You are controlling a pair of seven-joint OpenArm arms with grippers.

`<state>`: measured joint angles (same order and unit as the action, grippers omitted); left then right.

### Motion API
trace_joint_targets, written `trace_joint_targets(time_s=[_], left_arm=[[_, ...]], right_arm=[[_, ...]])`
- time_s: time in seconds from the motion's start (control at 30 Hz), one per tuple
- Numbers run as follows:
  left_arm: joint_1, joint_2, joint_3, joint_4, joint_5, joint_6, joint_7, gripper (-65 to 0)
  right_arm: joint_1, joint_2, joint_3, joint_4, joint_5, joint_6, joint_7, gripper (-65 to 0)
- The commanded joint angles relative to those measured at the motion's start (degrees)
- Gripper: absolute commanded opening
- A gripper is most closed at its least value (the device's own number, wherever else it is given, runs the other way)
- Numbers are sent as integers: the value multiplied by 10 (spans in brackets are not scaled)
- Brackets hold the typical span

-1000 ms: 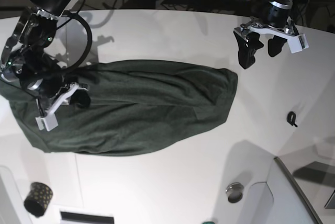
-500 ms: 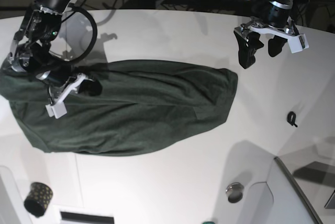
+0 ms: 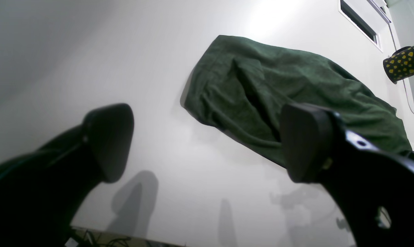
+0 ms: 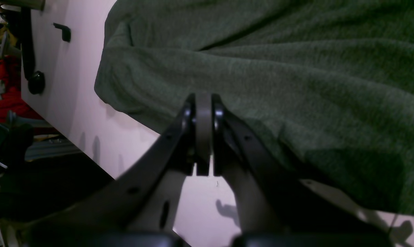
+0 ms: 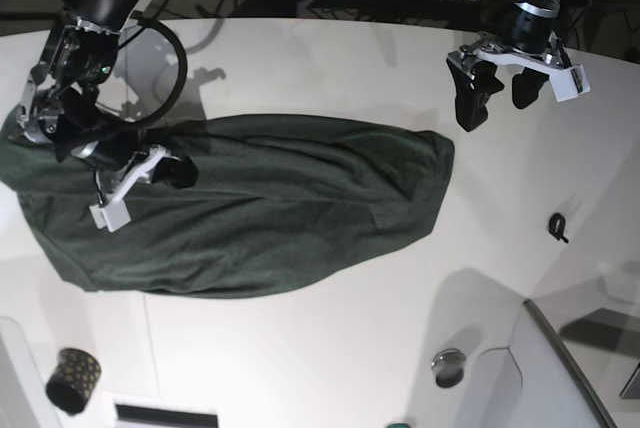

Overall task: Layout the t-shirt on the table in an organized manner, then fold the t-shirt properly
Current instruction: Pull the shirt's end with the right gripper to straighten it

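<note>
Progress on the layout stage is, in our judgement, early: we find the t-shirt [image 5: 250, 208] lying on the table [image 5: 330, 348] as one long rumpled mass, running from the left edge of the base view toward the centre. We cannot pick out sleeves, collar or hem as separate spread parts. Several ridges and one deep crease show in the left wrist view, so the fabric is not yet flat. No fold has been made, as far as we can see.

We see the right gripper [image 5: 175, 170] low over the left part of the shirt, its jaws pressed together. In the right wrist view the closed tips [image 4: 203, 103] sit against the green fabric; we cannot tell whether any cloth is pinched between them, and we read none as held.

We see the left gripper [image 5: 494, 88] hanging above bare table beyond the shirt's right end, jaws spread wide, touching nothing.

A small patterned cup [image 5: 72, 380] stands near the front left corner, apart from the shirt.

Remaining work, as we judge it: open the bundle out, spread body and sleeves flat, smooth the creases, then carry out every fold.
</note>
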<state>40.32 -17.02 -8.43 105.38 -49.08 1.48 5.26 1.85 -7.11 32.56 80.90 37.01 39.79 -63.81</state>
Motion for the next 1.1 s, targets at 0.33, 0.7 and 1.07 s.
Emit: trace_joint_targets(time_s=[0.33,0.7,1.07], left_arm=[[13,-5,-9,11,2,-5,-13,0],[13,-3,-9,11,2,-5,-14,0],[10,-3,-10,11,2,-5,-15,0]], right_arm=[[68,43,-83,67,13,-321,63,-645],[73,61,27,38,35,-330,1,-647],[-101,75,12,240,122,-328,35,-648]])
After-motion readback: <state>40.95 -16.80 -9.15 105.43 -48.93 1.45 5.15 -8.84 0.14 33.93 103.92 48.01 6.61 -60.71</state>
